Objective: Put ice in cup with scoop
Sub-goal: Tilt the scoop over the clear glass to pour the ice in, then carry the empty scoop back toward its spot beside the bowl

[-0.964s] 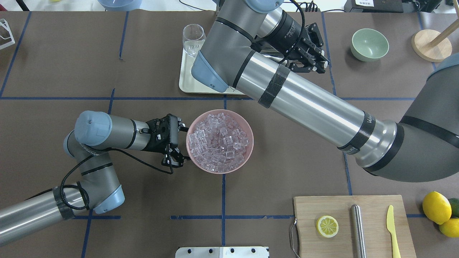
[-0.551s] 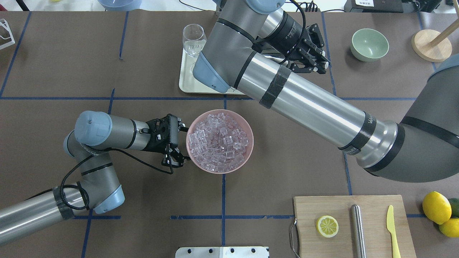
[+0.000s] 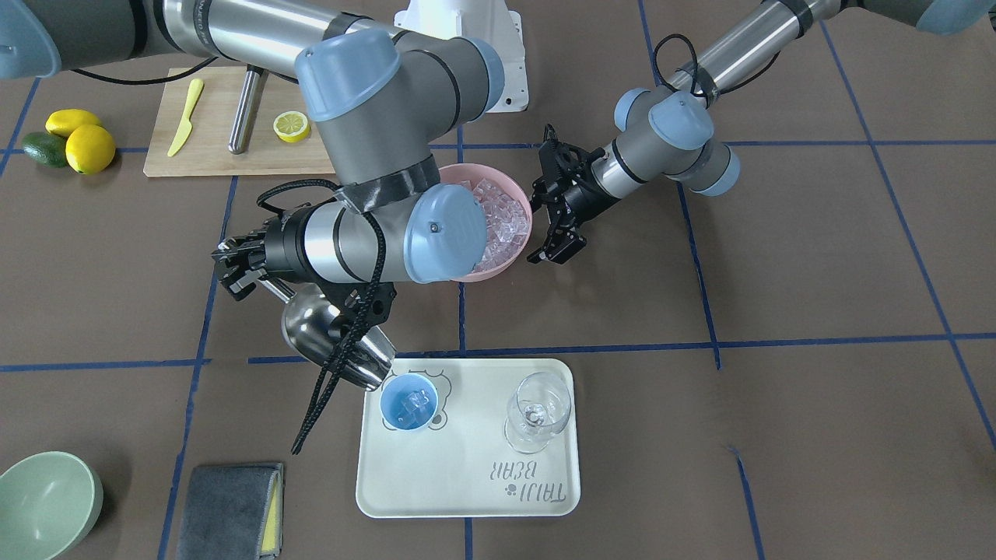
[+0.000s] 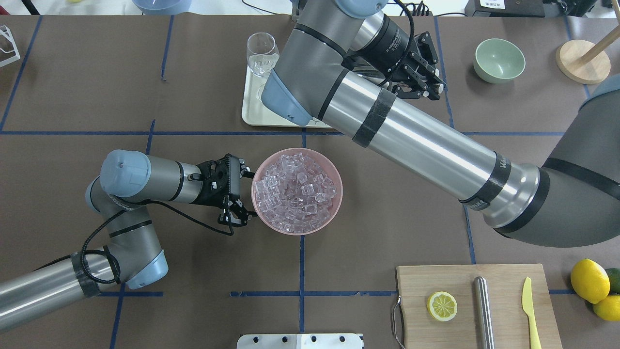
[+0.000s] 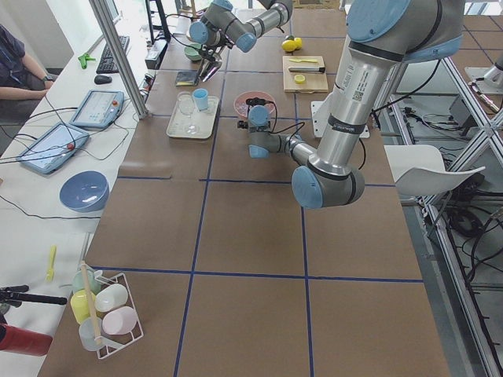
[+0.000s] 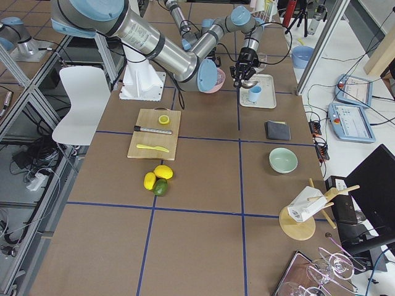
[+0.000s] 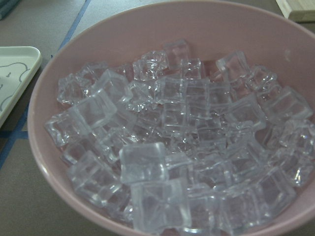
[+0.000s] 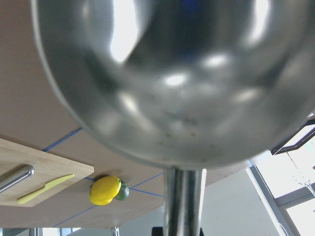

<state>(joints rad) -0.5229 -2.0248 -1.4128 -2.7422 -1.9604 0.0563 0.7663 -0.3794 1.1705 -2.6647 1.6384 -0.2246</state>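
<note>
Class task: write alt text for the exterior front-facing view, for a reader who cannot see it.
The right gripper holds a steel scoop tipped down beside a light-blue cup on a cream tray; the cup holds some ice. Behind, the left gripper is beside a pink bowl of more ice.

Polished, mirror-bright steel is seen on the rounded trough-shaped scoop (image 8: 182, 83). Clear, glassy cubes of ice (image 7: 172, 147) are noted in a smooth pink bowl (image 7: 147, 19). The surface (image 4: 72, 87) is covered in matt brown paper.
</note>
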